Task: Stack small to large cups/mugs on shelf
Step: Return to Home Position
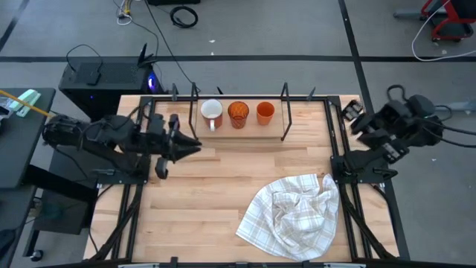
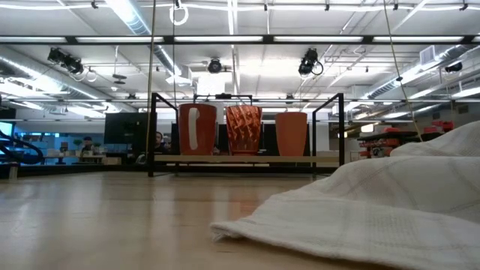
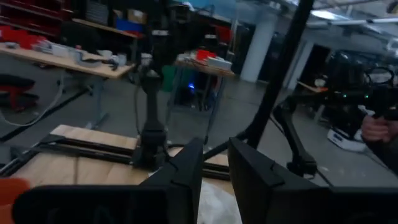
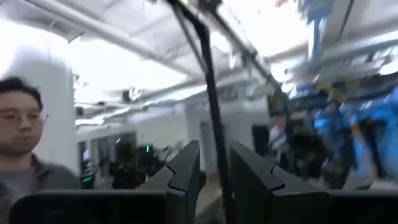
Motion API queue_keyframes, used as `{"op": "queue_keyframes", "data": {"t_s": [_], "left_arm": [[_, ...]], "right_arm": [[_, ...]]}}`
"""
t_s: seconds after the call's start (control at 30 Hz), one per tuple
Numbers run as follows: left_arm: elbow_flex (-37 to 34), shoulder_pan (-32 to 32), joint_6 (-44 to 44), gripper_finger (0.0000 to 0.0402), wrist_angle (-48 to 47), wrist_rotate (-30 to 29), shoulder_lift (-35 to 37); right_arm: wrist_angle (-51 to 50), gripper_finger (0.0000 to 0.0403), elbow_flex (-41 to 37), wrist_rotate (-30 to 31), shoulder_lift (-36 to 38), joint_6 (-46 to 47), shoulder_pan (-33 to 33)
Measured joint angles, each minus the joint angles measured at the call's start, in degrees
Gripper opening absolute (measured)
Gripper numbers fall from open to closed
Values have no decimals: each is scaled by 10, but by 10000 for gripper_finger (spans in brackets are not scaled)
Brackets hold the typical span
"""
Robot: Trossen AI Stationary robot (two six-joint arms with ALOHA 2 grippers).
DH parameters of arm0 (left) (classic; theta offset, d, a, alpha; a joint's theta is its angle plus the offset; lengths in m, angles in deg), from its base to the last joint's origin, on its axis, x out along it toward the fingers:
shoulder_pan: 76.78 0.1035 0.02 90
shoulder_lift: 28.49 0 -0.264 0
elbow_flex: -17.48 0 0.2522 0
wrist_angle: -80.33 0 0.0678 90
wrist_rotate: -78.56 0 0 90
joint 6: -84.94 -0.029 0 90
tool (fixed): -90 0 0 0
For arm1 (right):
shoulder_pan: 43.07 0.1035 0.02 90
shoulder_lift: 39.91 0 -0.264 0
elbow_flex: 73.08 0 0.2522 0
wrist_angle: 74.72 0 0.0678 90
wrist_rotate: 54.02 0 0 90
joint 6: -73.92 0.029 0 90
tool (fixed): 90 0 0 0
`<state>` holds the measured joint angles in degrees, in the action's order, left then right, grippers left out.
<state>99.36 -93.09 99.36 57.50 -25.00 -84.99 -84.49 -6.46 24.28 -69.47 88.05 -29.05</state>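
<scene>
Three cups stand upright in a row on the shelf's wooden board (image 2: 247, 159) at the table's far edge. They are a white handled mug (image 1: 212, 113), a dark-orange tumbler (image 1: 238, 114) and a smaller orange cup (image 1: 265, 112). They also show in the low view: the mug (image 2: 197, 129), the tumbler (image 2: 244, 129) and the cup (image 2: 291, 133). My left gripper (image 1: 193, 145) is part open and empty. It points toward the table's right, just near of the mug and above the table. My right gripper (image 1: 355, 117) is part open and empty, folded back at the table's right edge.
A crumpled white checked cloth (image 1: 294, 216) lies on the near right of the tabletop and fills the low view's right side (image 2: 375, 210). Black wire uprights (image 1: 284, 112) stand at the shelf's ends. Bare wood lies between the shelf and the cloth. A person shows in the room beyond.
</scene>
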Motion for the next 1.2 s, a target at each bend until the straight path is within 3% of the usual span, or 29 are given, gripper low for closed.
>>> {"op": "queue_keyframes", "data": {"t_s": [0.3, 0.47, 0.7, 0.83, 1.03, 1.2], "left_arm": [[-144, 47, -20, 87, 44, -1, 193], [-235, 54, -30, 87, 103, -1, 312], [-361, 54, -16, 81, 177, -1, 436], [-407, 54, -16, 86, 181, -1, 485], [-457, 54, -7, 91, 186, -1, 565], [-461, 54, -11, 89, 187, -1, 562]], "right_arm": [[-16, 91, -5, 34, 115, -51, 0], [-14, 91, -51, 61, 181, -38, 0], [165, 91, -212, 82, 242, -8, 0], [269, 91, -288, 90, 264, 9, 0], [338, 91, -355, 89, 295, 21, 0], [354, 91, -383, 94, 295, 29, 0]]}}
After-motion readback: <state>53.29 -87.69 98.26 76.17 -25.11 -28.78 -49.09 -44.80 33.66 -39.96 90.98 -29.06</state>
